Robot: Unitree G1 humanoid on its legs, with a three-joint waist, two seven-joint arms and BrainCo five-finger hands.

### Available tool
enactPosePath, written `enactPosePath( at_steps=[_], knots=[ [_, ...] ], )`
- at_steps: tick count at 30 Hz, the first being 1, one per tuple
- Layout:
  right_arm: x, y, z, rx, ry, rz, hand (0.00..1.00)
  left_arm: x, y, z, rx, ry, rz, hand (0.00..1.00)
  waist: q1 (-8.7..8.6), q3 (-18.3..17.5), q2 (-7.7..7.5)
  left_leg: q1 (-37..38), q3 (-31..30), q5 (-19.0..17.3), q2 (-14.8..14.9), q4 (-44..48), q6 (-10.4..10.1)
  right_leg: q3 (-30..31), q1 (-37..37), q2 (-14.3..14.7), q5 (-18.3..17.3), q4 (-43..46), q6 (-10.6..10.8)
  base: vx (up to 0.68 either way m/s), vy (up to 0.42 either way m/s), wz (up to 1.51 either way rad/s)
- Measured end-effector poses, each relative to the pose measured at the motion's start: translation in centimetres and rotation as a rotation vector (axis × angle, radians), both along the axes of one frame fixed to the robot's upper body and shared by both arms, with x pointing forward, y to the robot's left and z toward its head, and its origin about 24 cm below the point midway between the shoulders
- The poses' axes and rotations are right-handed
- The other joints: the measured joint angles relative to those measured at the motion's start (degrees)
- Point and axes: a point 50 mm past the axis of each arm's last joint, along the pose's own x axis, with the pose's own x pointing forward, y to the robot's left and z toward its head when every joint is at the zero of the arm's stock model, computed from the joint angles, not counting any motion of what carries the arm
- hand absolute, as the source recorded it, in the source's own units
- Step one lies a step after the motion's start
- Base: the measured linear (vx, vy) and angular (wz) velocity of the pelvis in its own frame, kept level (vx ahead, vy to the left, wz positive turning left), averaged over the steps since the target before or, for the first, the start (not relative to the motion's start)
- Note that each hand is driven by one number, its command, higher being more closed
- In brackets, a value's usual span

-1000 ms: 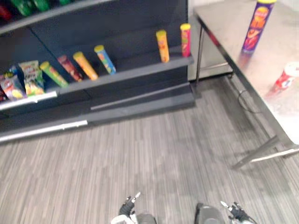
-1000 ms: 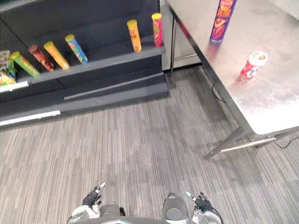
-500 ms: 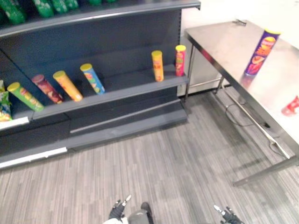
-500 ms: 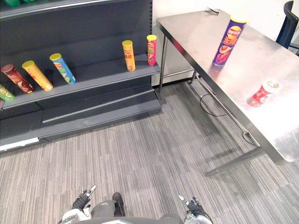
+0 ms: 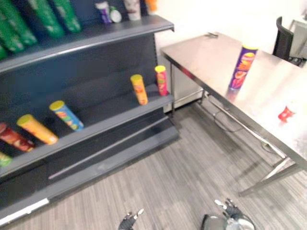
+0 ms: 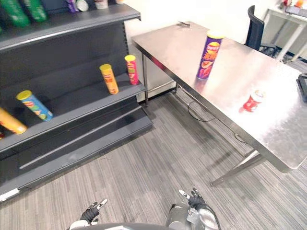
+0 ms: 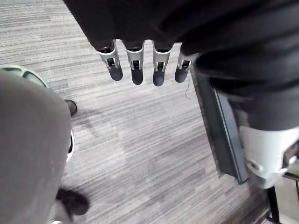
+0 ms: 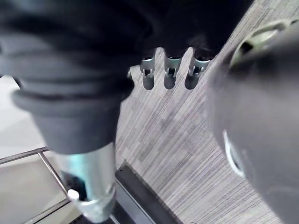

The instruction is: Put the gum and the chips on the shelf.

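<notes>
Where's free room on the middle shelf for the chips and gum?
Bare stretch of middle shelf between the blue can and the upright orange can. Crowded: pink can beside it at the right end, other cans at the left.

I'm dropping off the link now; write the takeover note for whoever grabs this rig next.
Left hand: open, empty, low over the carpet. Right hand: open, empty, likewise.
Chips can: upright on the steel table. Gum tub: same table, nearer the robot, apart from the can.
Done: nothing placed.
Left: pick up both and set them on the dark shelf beside the shelved cans.
</notes>
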Motion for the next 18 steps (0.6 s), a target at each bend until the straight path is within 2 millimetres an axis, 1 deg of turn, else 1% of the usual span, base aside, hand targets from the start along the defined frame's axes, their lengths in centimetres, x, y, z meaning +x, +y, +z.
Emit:
enactPosePath(
  at_steps=[1,2,3,5,6,7,8,9,11,12,13,14,15,16,17,18],
  knots=[
    [0.8,-0.3,0.3,-0.010,-0.018,0.010,0.00,0.3,-0.8,-0.1,-0.019,0.002,0.001,0.00,-0.03,0.6,2.06,0.1,1.0,0.3,1.1,-0.9,-1.1,-0.5,0.7,2.1,0.1,-2.4,-0.7,0.15,-0.101,-0.50],
    [1.3,-0.6,0.6,-0.023,-0.036,0.015,0.00,0.2,-1.8,-0.2,-0.043,0.007,-0.015,0.00,-0.96,1.4,3.34,0.2,1.8,0.7,1.9,-1.7,-1.8,-1.8,0.6,3.6,0.3,-3.7,-0.9,0.19,-0.116,-0.49],
    [1.3,-0.9,0.6,-0.029,-0.028,0.014,0.00,0.5,-2.7,-0.2,-0.064,0.001,-0.031,0.00,-1.36,2.0,4.52,0.9,2.2,1.2,2.6,-2.6,-2.7,-2.6,0.6,4.3,0.0,-3.5,-1.4,0.16,-0.128,-0.24],
    [0.9,-0.9,0.4,-0.024,-0.011,0.015,0.00,0.6,-2.9,-0.2,-0.062,0.003,-0.069,0.00,-1.48,2.1,4.64,1.7,3.6,1.5,3.2,-2.9,-3.2,-5.3,0.4,4.7,-0.6,-2.7,-2.2,0.10,-0.108,-0.34],
    [0.9,-0.8,0.4,-0.022,-0.012,0.018,0.00,0.7,-2.9,-0.2,-0.064,0.001,-0.071,0.00,-1.46,2.2,4.42,2.2,4.1,1.5,3.3,-2.9,-3.3,-6.8,0.4,4.7,-0.7,-2.4,-2.4,0.05,-0.096,-0.55],
    [1.2,-0.7,0.5,-0.018,-0.019,0.029,0.00,0.8,-2.5,-0.2,-0.058,-0.004,-0.076,0.00,-1.56,2.5,3.86,3.0,5.3,1.1,2.9,-2.8,-3.9,-7.3,0.6,4.6,-2.1,-2.7,-3.3,0.00,-0.049,-0.47],
    [1.2,-0.7,0.5,-0.015,-0.022,0.032,0.00,0.9,-2.4,-0.1,-0.056,-0.007,-0.074,0.00,-1.57,2.6,3.83,3.2,5.9,0.7,2.7,-2.7,-4.3,-7.4,0.4,4.4,-2.8,-2.7,-3.2,-0.02,-0.027,-0.36],
    [1.1,-0.7,0.5,-0.010,-0.020,0.033,0.00,0.9,-2.3,-0.1,-0.058,-0.007,-0.068,0.00,-1.76,2.9,3.32,3.2,6.4,0.0,2.9,-2.6,-4.5,-7.6,0.3,4.4,-3.8,-2.4,-2.6,-0.04,0.017,-0.13],
    [0.4,-0.4,0.2,0.004,-0.007,0.040,0.00,1.5,-2.1,0.0,-0.062,-0.017,-0.056,0.00,-1.77,3.0,3.09,3.3,7.1,-1.1,3.1,-2.0,-4.6,-8.5,0.1,3.6,-5.2,-0.9,-2.8,-0.02,-0.002,-0.07],
    [0.3,-0.6,0.3,0.000,-0.012,0.042,0.00,1.6,-2.0,0.1,-0.061,-0.021,-0.049,0.00,-1.63,2.9,2.67,2.8,8.0,-3.2,3.8,-0.2,-5.3,-8.6,-0.8,2.9,-6.6,1.5,-2.8,0.03,-0.056,-0.26],
    [0.1,-1.0,0.3,-0.008,-0.008,0.046,0.00,1.4,-2.0,0.0,-0.062,-0.011,-0.034,0.00,-1.75,2.8,2.98,2.0,8.9,-5.6,4.9,3.1,-5.8,-8.6,-1.3,2.3,-7.8,3.3,-2.8,0.07,-0.057,-0.35],
    [0.0,-1.2,0.3,-0.016,-0.007,0.053,0.00,1.5,-2.1,0.0,-0.064,-0.008,-0.030,0.00,-1.79,2.7,3.25,1.7,9.6,-6.1,5.4,5.7,-6.2,-8.2,-1.4,2.1,-8.3,3.8,-2.7,0.16,0.005,-0.47],
    [-0.1,-1.1,0.3,-0.009,-0.004,0.052,0.00,2.0,-1.7,0.1,-0.052,-0.016,-0.028,0.00,-1.59,3.0,2.69,-0.1,9.8,-5.8,7.2,14.9,-6.1,-6.5,-1.6,1.8,-9.0,4.6,-2.6,0.22,-0.038,-0.53],
    [-0.3,-1.3,0.2,-0.010,0.003,0.043,0.00,2.3,-1.8,0.2,-0.052,-0.024,-0.013,0.00,-1.84,2.9,2.51,-2.8,9.4,-4.1,9.9,25.1,-4.3,-4.8,-1.2,2.0,-8.7,4.6,-2.7,0.25,-0.054,-0.64],
    [-0.5,-1.5,0.2,-0.013,0.009,0.038,0.00,2.4,-1.8,0.3,-0.054,-0.028,-0.004,0.00,-1.83,3.0,2.71,-3.5,9.2,-2.8,10.9,29.3,-2.9,-3.5,-0.9,2.3,-8.7,4.7,-2.7,0.26,-0.106,-0.93],
    [-0.9,-2.0,0.1,-0.024,0.028,0.030,0.00,2.4,-1.9,0.3,-0.056,-0.031,0.018,0.00,-1.85,3.1,3.63,-4.7,7.6,1.0,13.3,37.1,-1.2,-0.9,0.3,3.6,-8.9,4.4,-3.1,0.28,-0.033,-1.34]
  ],
)
